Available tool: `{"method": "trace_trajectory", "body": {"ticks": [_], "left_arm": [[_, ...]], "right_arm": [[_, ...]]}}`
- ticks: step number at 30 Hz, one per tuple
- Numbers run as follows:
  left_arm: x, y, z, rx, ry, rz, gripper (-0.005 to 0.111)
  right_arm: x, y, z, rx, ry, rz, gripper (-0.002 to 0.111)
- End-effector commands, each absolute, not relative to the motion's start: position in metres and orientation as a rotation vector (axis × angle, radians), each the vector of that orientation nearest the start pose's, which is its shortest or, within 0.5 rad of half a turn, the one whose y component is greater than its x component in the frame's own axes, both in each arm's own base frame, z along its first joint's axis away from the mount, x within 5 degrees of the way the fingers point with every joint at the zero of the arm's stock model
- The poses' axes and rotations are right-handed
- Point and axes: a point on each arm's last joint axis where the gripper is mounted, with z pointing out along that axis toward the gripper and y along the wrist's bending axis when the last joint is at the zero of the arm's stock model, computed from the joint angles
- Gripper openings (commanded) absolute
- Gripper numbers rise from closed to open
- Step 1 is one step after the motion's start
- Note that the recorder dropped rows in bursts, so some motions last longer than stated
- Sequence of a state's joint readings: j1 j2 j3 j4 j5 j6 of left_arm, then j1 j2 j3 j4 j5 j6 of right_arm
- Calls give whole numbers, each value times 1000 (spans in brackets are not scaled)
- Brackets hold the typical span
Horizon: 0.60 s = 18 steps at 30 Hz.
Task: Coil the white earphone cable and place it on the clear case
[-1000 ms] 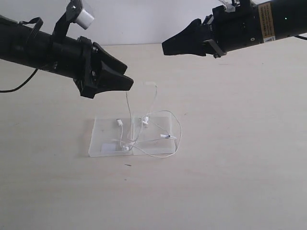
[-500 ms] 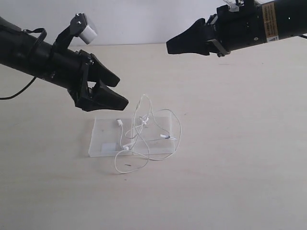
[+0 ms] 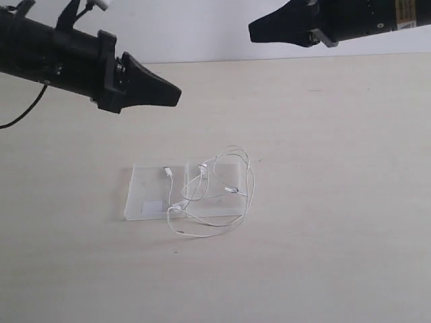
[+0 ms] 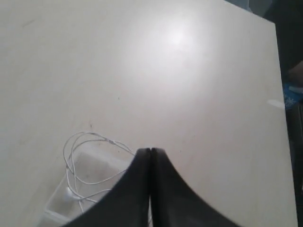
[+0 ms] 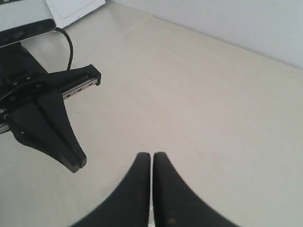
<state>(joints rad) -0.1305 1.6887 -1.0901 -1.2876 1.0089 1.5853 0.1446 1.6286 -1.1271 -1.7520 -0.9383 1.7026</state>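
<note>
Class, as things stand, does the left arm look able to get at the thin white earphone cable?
Probably yes: the shut left claw hangs above and beside the thin white earphone cable, lying loose on the flat clear plastic case; nothing stands between them.

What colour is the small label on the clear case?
White; the label sits on the clear case, best seen in the exterior view.

Bright, even light; a soft glare patch on the table [image 4: 177, 38]; faint shadows, wrist views slightly soft
</note>
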Motion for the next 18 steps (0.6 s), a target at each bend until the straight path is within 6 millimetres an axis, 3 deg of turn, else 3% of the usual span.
{"method": "trace_trajectory", "body": {"ticks": [1,10,18], "left_arm": [[307,-111,275,897,1921,-930,0],[246,-85,282,563,1852,-670,0],[185,-75,299,573,1698,-592,0]], "right_arm": [[308,116,311,-763,1897,978,0],[263,95,324,-586,1890,735,0],[217,79,329,-495,1840,618,0]]}}
